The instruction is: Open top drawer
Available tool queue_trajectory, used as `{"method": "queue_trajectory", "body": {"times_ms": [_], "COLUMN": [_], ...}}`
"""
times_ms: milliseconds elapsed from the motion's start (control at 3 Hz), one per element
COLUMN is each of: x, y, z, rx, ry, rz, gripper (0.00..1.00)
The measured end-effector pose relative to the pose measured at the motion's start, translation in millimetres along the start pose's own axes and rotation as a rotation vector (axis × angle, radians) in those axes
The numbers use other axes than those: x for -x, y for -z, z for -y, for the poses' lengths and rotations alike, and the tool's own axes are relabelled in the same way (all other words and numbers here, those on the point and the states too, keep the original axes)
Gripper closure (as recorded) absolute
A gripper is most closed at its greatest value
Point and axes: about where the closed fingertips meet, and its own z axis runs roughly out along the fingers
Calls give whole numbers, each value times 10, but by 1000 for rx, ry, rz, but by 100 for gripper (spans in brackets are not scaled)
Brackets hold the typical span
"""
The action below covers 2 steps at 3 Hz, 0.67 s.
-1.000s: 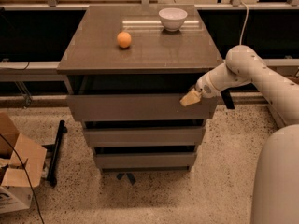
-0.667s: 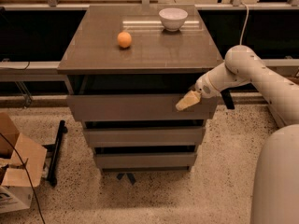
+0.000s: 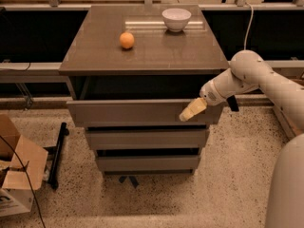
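Observation:
The top drawer (image 3: 128, 112) is the widest grey-brown front of the cabinet. It stands pulled out toward me, and a dark gap shows between it and the cabinet top. My gripper (image 3: 190, 111) comes in from the right on a white arm (image 3: 247, 77). Its pale fingertips lie against the right part of the drawer's front panel, near the upper edge. The inside of the drawer box is hidden in shadow.
Two shorter drawers (image 3: 147, 139) sit below and stick out less. An orange (image 3: 126, 40) and a white bowl (image 3: 176, 19) rest on the cabinet top (image 3: 95, 56). A cardboard box (image 3: 19, 175) and a black bar (image 3: 58, 151) lie on the floor at left.
The gripper has moved slightly toward me with the drawer front. The drawer front has come a little farther out toward me.

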Motion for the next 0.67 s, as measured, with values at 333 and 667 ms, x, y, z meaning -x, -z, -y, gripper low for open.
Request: {"method": "queue_trajectory", "body": {"times_ms": [333,667], "x": [3,-4], "y": [5,8], "z": [-1,-8], "rx": [0,1], "ry": [0,-2], "rz": [0,-1], "gripper": [19,42]}}
